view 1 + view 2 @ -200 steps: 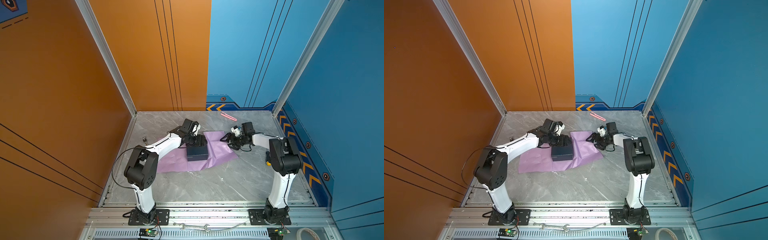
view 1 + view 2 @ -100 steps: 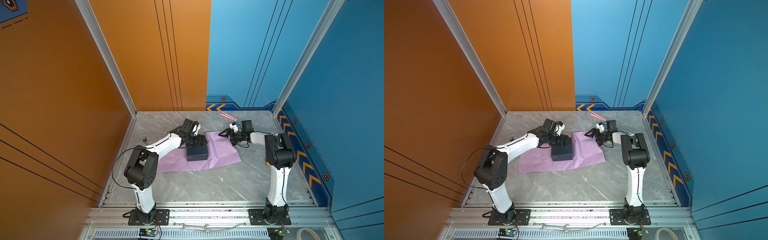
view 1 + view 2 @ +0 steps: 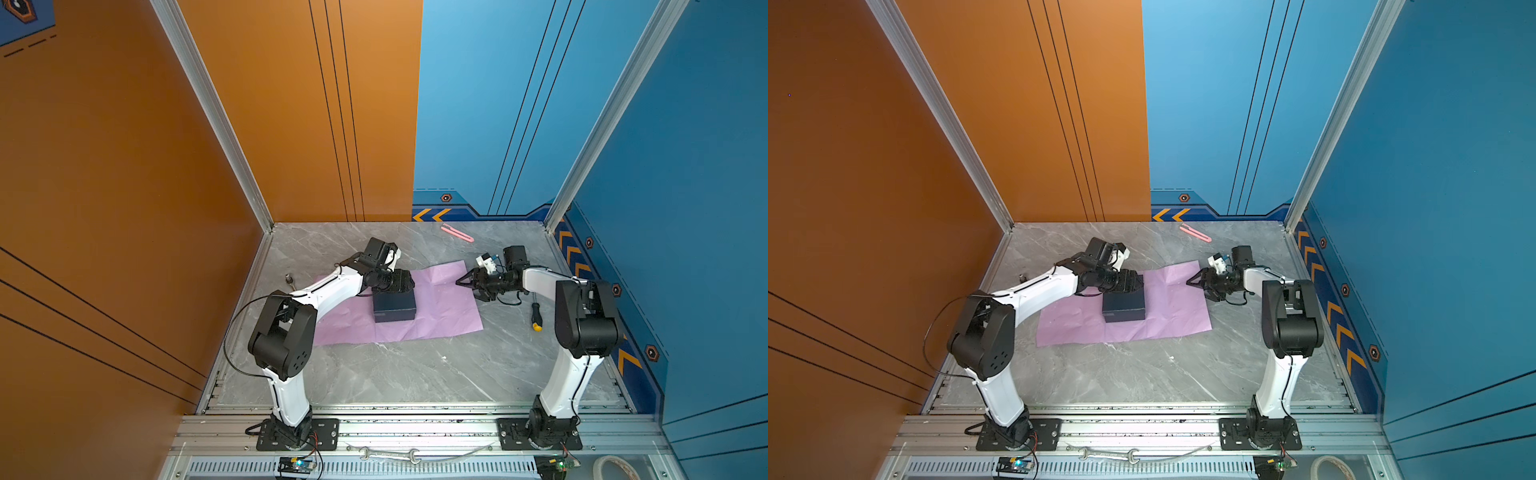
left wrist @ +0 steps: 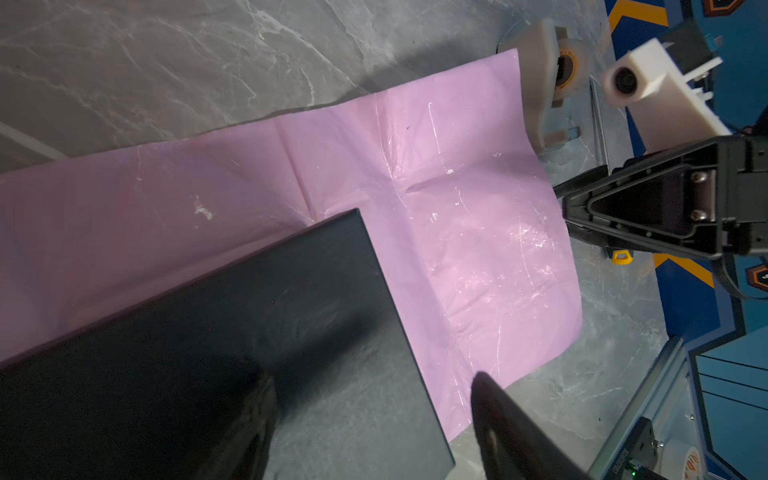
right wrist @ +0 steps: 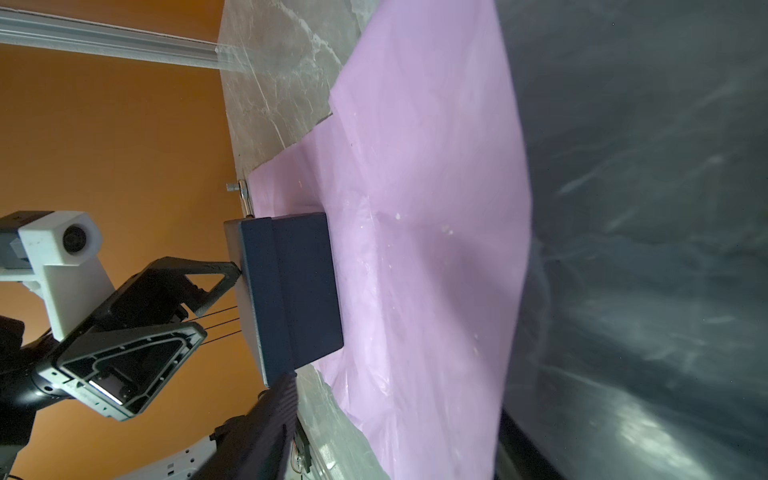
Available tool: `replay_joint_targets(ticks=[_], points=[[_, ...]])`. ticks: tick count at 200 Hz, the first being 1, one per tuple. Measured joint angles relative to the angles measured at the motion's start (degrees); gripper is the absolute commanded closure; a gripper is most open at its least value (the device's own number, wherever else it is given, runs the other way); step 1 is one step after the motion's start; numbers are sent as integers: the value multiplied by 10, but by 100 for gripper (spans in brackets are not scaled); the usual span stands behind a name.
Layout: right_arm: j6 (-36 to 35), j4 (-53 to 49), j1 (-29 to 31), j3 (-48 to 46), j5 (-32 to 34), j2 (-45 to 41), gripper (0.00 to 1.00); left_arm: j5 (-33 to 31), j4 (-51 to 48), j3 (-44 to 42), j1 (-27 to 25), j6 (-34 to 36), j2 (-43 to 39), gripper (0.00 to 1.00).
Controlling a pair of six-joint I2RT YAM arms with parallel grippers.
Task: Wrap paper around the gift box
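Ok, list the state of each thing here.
gift box: lid on, unwrapped, resting on the paper.
paper: spread flat, lilac side up, creased.
left gripper: open, over the gift box.
right gripper: at the paper's edge, grip unclear.
pink cutter: lying loose.
screwdriver: lying loose.

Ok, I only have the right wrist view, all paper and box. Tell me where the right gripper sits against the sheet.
Observer: In a top view the right gripper has its tips at the right edge of the paper, toward the far corner. I cannot tell whether it pinches the sheet.
Operator: Name what stands near that corner before I lift.
Observer: The left wrist view shows the right gripper's camera mount right beside that corner.
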Motion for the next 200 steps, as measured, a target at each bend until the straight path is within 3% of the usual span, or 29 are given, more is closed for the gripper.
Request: replay_joint_targets(ticks=[20, 56, 142, 200], points=[[-2, 0, 1, -9, 0, 0, 55, 0, 0, 0, 0, 0, 0, 24], [0, 1, 7, -9, 3, 0, 62, -1, 0, 0, 0, 0, 0, 24], [12, -8, 15, -21, 59, -37, 99, -7, -42, 12, 0, -7, -26, 23], [34, -7, 26, -62, 101, -114, 100, -35, -87, 18, 26, -7, -119, 22]])
